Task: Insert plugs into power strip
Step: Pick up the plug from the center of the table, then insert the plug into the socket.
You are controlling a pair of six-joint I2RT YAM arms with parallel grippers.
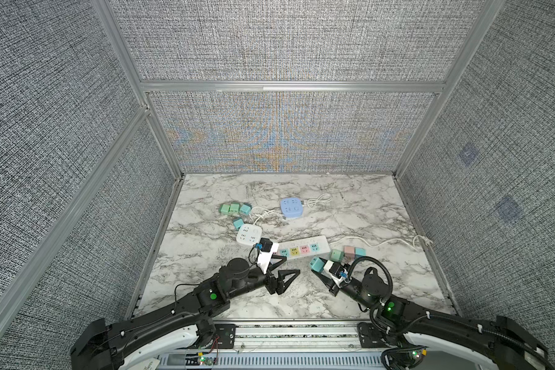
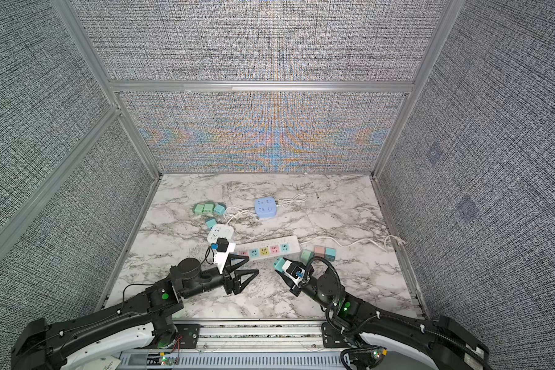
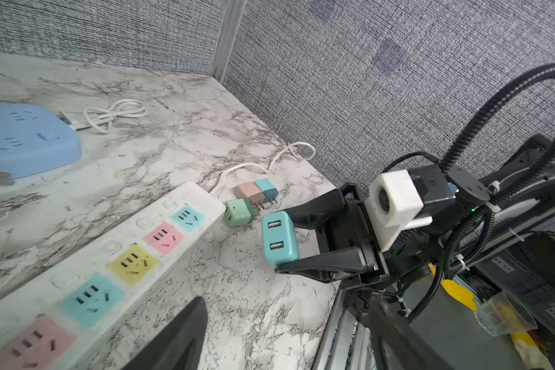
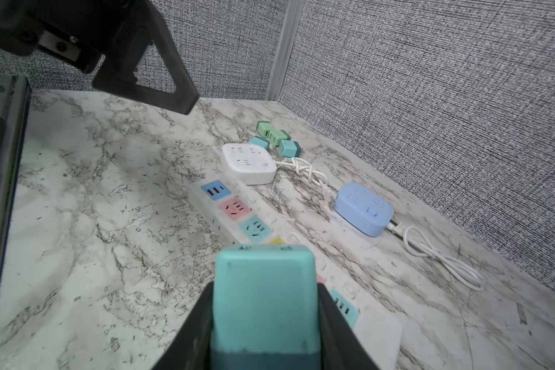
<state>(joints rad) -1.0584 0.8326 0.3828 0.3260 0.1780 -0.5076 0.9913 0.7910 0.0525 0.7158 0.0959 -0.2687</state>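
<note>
Right pincer (image 3: 282, 242) is clenched on teal plug (image 3: 277, 238), with black fingers (image 4: 186, 346) on two opposite sides. The plug is a rounded plastic cube, and its two-USB face points away from the wrist. It's held near the cord end of strip (image 1: 302, 249), on the robot's side, not touching it.

Left pincer (image 1: 294, 264) is spread wide, nothing between the jaws, by the strip's other end.

Strip is long, white, rounded plastic, flat on marble-pattern surface (image 1: 382, 282). It has a row of pastel socket squares, pink, teal, yellow, pink, teal, with slots showing.

Three plugs (image 1: 349, 253) cluster just past the cord end: green, pink, teal. Metal prongs show on one.

Four plugs (image 1: 234, 209), green and teal, lie at far left, next to white hub (image 1: 249, 234). Blue hub (image 1: 291, 208) sits further back, both square with rounded corners and white cords.

Walls (image 1: 285, 48) are grey woven fabric in metal framing.
</note>
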